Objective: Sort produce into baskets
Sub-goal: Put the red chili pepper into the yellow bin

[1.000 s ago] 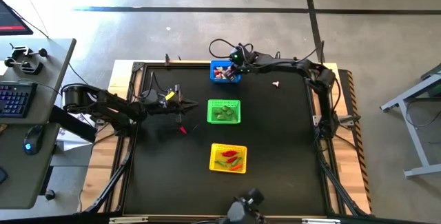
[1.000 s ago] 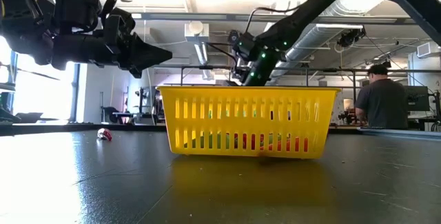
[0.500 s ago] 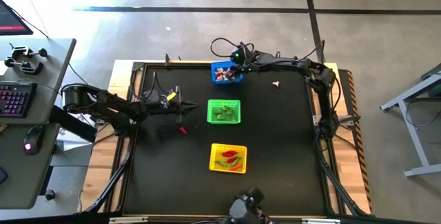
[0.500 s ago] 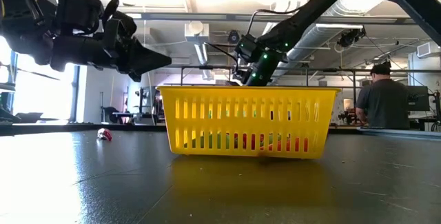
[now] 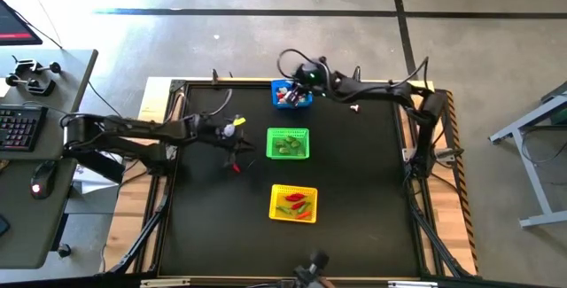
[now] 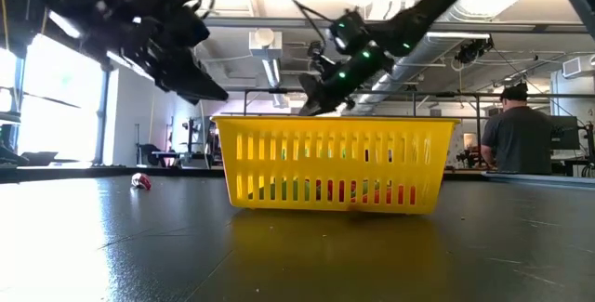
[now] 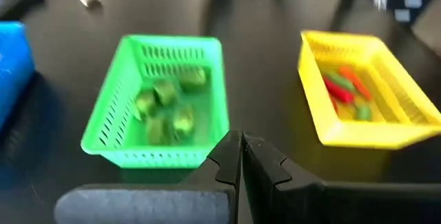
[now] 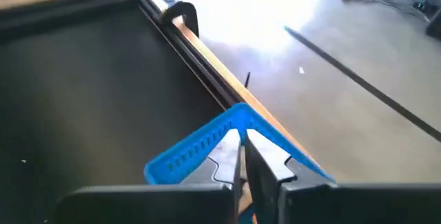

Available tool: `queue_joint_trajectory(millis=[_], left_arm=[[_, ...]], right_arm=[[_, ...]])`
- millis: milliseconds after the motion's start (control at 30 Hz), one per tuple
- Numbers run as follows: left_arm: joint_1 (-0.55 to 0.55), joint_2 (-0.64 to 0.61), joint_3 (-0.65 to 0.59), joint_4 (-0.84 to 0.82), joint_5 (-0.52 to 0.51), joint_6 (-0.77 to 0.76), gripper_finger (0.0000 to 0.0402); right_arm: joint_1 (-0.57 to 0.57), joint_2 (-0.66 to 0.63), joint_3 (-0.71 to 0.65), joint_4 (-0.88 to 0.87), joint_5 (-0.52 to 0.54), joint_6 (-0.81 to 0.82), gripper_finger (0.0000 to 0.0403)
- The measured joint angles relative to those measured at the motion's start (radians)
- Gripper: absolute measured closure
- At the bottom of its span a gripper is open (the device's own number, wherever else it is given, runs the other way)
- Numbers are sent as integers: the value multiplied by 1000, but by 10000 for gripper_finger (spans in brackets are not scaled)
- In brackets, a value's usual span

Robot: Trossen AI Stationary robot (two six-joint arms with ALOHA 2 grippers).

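Three baskets stand in a row down the table's middle: blue (image 5: 291, 95) at the far edge, green (image 5: 288, 143) with green leafy bits, and yellow (image 5: 293, 203) with red chillies and green bits. My left gripper (image 7: 241, 148) is shut on nothing. It hovers just left of the green basket (image 7: 162, 100) and slants down toward it. My right gripper (image 8: 242, 148) is shut and empty, above the blue basket's (image 8: 207, 145) rim. A short red-and-white piece (image 5: 236, 167) lies on the mat below my left gripper. A white mushroom bit (image 5: 354, 107) lies right of the blue basket.
The black mat has a raised wooden frame (image 5: 164, 111) around it. A desk with a keyboard (image 5: 18, 128) stands off the table's left side. In the low view a person (image 6: 516, 139) stands in the room behind the table, at the right.
My left gripper has lowered its tip, moved a little toward the green basket, and tipped from level to slanting down. My right gripper has lifted above the blue basket and tipped from steeply down to a shallower slant. No produce has moved.
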Motion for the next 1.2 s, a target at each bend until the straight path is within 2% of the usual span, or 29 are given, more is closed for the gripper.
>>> queue_joint_trajectory(millis=[167, 233, 367, 467, 667, 900, 1067, 1200], left_arm=[[-43, -19, 166, -394, -29, 83, 401], [-66, -9, 223, -529, -63, 111, 401], [-122, 31, 303, -731, -195, 118, 394], [-170, 78, 329, -818, -217, 144, 374], [-242, 196, 333, -911, -306, 158, 312], [-261, 306, 333, -941, -374, 193, 256], [-259, 343, 333, -928, -415, 216, 255], [-259, 360, 333, -920, -398, 216, 287]], right_arm=[[18, -88, -237, 217, -11, 54, 399], [29, -140, -314, 242, -9, 77, 401], [67, -249, -450, 245, 32, 82, 402], [101, -343, -540, 248, 85, 98, 402], [154, -507, -684, 248, 110, 121, 402], [190, -606, -747, 248, 132, 123, 403], [197, -610, -747, 246, 151, 114, 403], [196, -610, -748, 231, 150, 101, 403]])
